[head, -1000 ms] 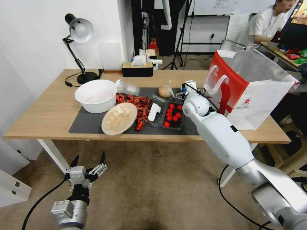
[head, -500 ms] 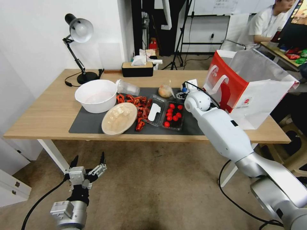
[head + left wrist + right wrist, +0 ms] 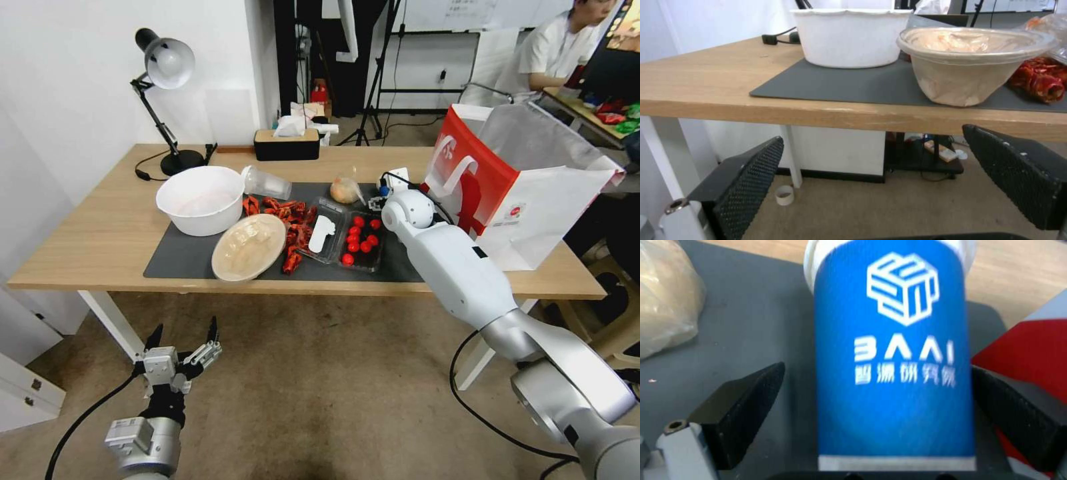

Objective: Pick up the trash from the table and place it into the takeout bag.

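Right wrist view has the right pincer (image 3: 878, 416) spread wide around the blue-white paper cup (image 3: 893, 350), which lies on the dark mat at the right end of the desk (image 3: 93, 233), just left of the takeout bag (image 3: 527, 193). No squeeze yet, as far as I can tell. So the task looks barely started: clear plastic cup (image 3: 265, 182), small clear bag (image 3: 346, 189) and beige bowl (image 3: 249, 246) all sit on the desk. Compared with a second ago, the right arm has pushed farther in. Left pincer (image 3: 185, 331) hangs open, low near the desk's front-left corner.
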Controlling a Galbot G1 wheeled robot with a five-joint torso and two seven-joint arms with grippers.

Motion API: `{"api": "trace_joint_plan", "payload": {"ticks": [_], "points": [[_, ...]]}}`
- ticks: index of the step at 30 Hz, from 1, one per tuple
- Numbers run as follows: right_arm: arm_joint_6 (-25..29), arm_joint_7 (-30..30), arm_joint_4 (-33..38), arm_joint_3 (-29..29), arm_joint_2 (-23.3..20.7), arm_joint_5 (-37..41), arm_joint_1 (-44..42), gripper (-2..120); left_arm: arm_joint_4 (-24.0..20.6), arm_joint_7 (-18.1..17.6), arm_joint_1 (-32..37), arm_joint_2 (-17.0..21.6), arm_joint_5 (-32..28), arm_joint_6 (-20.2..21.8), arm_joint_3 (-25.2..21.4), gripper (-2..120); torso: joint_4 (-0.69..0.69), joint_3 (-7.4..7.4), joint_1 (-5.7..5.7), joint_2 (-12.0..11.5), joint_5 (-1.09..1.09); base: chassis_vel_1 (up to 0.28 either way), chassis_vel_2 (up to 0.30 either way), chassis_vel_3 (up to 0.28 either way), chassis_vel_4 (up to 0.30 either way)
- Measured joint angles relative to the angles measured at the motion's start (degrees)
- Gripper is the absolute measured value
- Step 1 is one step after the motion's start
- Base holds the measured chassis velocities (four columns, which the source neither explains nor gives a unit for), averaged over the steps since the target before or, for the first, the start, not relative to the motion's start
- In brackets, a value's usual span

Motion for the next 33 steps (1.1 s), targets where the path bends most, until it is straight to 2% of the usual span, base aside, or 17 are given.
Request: {"api": "trace_joint_plan", "payload": {"ticks": [7,10,14,17,24,26,33], "points": [[0.0,0.6,-0.5,0.5,0.5,1.5,0.0,87,0.2,-0.1,0.0,0.1,-0.1,0.0,0.0,100,0.01,-0.01,0.00,0.0,0.00,0.000,0.000,0.000,0.000],[0.0,1.2,0.6,0.8,0.2,2.4,-0.4,75,0.2,-0.2,0.0,0.1,-0.1,0.0,0.3,100,0.00,0.00,0.00,0.0,0.01,0.000,0.000,0.000,0.000],[0.0,1.5,1.5,1.0,-0.1,2.9,-0.8,67,0.2,-0.3,0.0,0.1,-0.1,-0.1,0.4,100,-0.01,0.00,0.00,0.0,0.01,0.000,0.000,0.000,0.000],[-0.2,2.0,2.8,1.1,-0.6,3.5,-1.1,55,0.0,-0.3,0.1,0.1,-0.1,-0.1,0.5,100,-0.01,0.00,0.00,0.0,0.01,0.000,0.000,0.000,0.000],[-0.2,2.8,5.9,2.0,-1.3,3.6,-2.0,44,-0.4,-0.4,0.4,0.0,0.0,-0.1,0.5,100,0.00,0.00,0.00,0.0,0.01,0.000,0.000,0.000,0.000],[-0.2,3.5,9.5,2.8,-2.1,3.2,-3.4,38,-0.6,-0.4,0.5,0.0,0.1,-0.1,0.5,100,-0.01,0.00,0.00,0.0,0.01,0.000,0.000,0.000,0.000],[0.0,3.7,16.0,3.9,-3.7,0.5,-5.9,34,-1.0,-0.6,0.8,-0.1,0.2,-0.2,0.4,100,0.00,0.00,0.00,0.0,0.01,0.000,0.000,0.000,0.000]]}}
